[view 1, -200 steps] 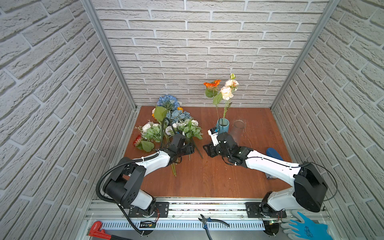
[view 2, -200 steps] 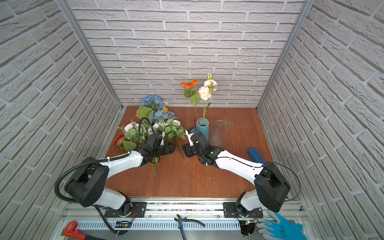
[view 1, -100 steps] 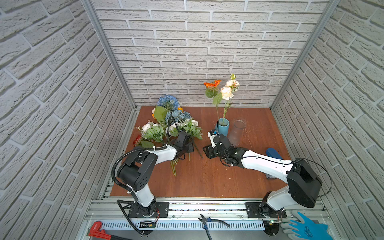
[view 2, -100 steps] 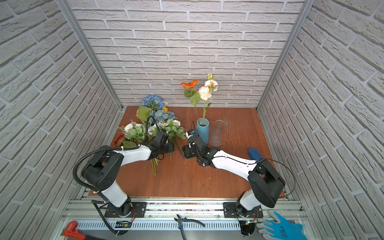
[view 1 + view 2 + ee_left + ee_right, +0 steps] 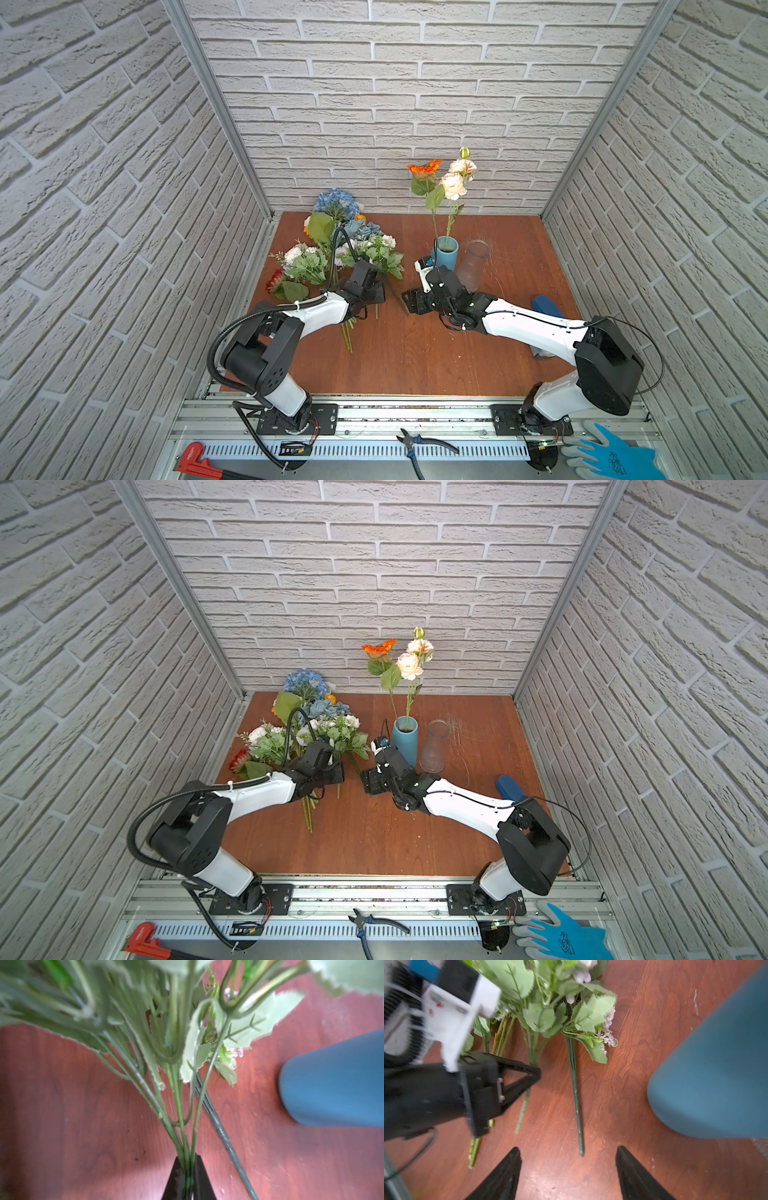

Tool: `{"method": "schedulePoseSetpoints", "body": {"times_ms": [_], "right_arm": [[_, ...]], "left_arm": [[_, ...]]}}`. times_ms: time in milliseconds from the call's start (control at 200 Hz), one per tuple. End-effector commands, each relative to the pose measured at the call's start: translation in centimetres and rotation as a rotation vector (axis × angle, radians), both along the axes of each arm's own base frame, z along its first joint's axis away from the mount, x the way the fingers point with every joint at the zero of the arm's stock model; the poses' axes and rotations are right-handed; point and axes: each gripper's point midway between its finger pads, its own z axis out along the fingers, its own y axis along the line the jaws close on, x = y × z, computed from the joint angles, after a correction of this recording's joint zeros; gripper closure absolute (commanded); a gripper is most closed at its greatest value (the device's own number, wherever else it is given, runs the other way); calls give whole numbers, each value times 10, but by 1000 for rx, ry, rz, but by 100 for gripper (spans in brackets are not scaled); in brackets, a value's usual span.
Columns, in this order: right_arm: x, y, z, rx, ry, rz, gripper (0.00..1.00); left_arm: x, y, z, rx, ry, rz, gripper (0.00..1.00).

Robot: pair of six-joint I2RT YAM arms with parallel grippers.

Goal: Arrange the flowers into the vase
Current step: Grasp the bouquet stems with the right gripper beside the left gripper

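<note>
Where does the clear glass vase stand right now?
In both top views the clear glass vase stands upright on the wooden table, right of centre, immediately right of the blue vase.

Colour rundown: the walls (image 5: 374, 83) are whitish-grey fake brick, and the table (image 5: 415, 365) is reddish-brown wood grain. The vase (image 5: 446, 259) is flat teal blue, and the glass vase (image 5: 473, 266) is clear with a frosty look. The daisy (image 5: 424, 167) is orange and the peach blooms (image 5: 454, 186) are creamy. The hydrangea (image 5: 336, 203) is mid-blue, the roses (image 5: 361, 228) a dustier blue. There are white blooms (image 5: 297, 252) and one red flower (image 5: 274, 281). The stems (image 5: 178, 1105) are pale green, apart from a darker stem (image 5: 218, 1126). The left arm (image 5: 324, 309) and right arm (image 5: 536, 328) are white with black joints. The left gripper (image 5: 189, 1157) and right gripper (image 5: 568, 1149) are black. The glove (image 5: 611, 457) is bright blue with grey fingers (very loud), and the tool (image 5: 193, 457) is red.
</note>
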Motion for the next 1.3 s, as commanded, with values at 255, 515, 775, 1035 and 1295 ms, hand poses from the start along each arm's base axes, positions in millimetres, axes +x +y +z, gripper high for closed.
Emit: {"method": "schedulePoseSetpoints", "body": {"times_ms": [255,515,775,1035,1295], "right_arm": [[7,10,12,19,-33,23,17],[15,37,0,30,4,99,23],[26,68,-2,91,55,144,25],[23,91,50,320,-30,208,22],[25,82,126,550,-165,194,31]], "left_arm": [[-1,32,59,-170,-158,-20,100],[3,72,59,-172,-156,48,100],[6,86,79,-256,-238,71,100],[-3,59,126,-366,-404,-120,100],[-16,37,183,-454,-538,-251,100]]}}
